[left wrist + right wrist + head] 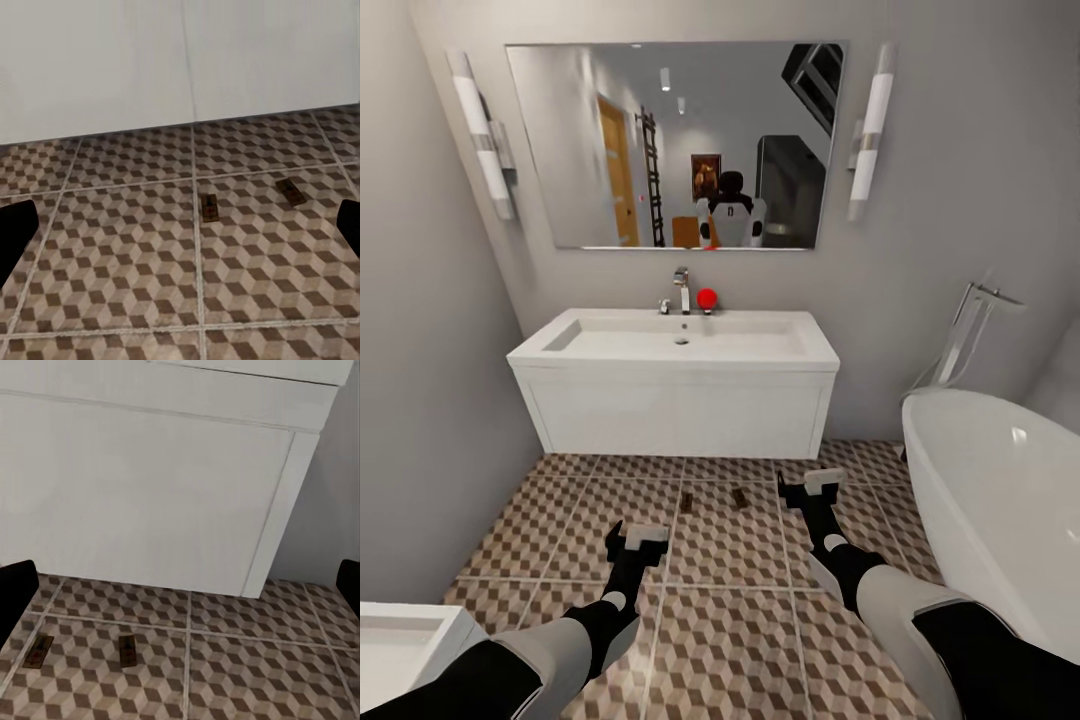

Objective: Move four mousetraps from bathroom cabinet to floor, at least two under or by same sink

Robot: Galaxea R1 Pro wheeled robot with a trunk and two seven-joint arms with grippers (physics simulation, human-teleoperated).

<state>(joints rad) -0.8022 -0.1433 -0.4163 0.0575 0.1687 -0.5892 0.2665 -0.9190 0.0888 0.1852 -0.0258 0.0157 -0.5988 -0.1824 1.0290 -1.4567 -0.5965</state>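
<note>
At the far left of the head view the corner of a small white unit (405, 640) shows, and just right of it the left gripper (637, 545) hangs low over the bathroom floor (730, 640), its jaws spread wide with nothing between them. Ahead, the wall-hung sink (675, 385) sits under a mirror (678, 145), with a chrome tap (681, 290) and a small red ball (707, 298) on its rim. Two mousetraps lie on the tiles just in front of it, the left mousetrap (686, 499) and the right mousetrap (740, 497) close together but apart. The right gripper (818, 487) hovers beside them, also wide open and empty, with the bathtub (1000, 500) at far right. I judge the risk to be the right arm or base nudging a trap away from the sink. No writing or brand is readable.
</note>
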